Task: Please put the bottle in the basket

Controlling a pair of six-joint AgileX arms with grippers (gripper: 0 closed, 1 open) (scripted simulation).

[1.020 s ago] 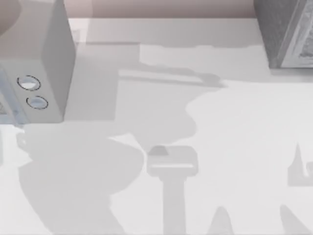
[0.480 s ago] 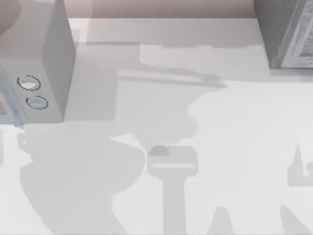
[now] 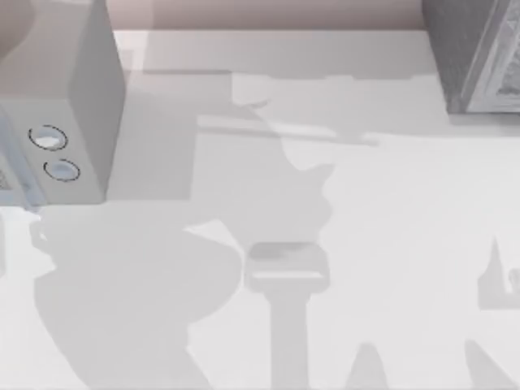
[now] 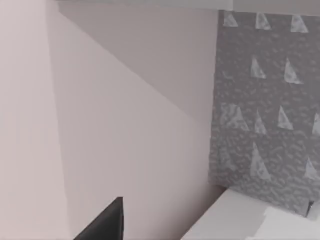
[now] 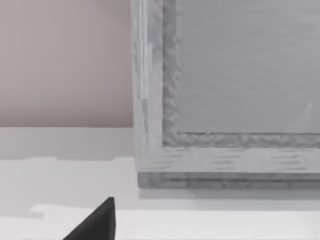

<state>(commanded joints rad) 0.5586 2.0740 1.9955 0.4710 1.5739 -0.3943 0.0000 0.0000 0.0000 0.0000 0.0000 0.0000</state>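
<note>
Matte black angular end effector finger (image 4: 102,222), pointed tip (image 5: 97,222)

Count from my station
I see one white table (image 3: 390,244), one pale box (image 3: 57,97) with two round dials (image 3: 47,138), one grey textured box (image 3: 471,57).

Smooth matt white table (image 3: 390,203), rough grey speckled box (image 5: 240,75) (grainy, stone-like), pale matt wall (image 4: 125,125)

A rendered tabletop scene is showing a plain white table (image 3: 390,244) against a pinkish wall (image 5: 65,60). Grey box-like props (image 3: 475,53) are standing at its corners, perhaps appliances.
</note>
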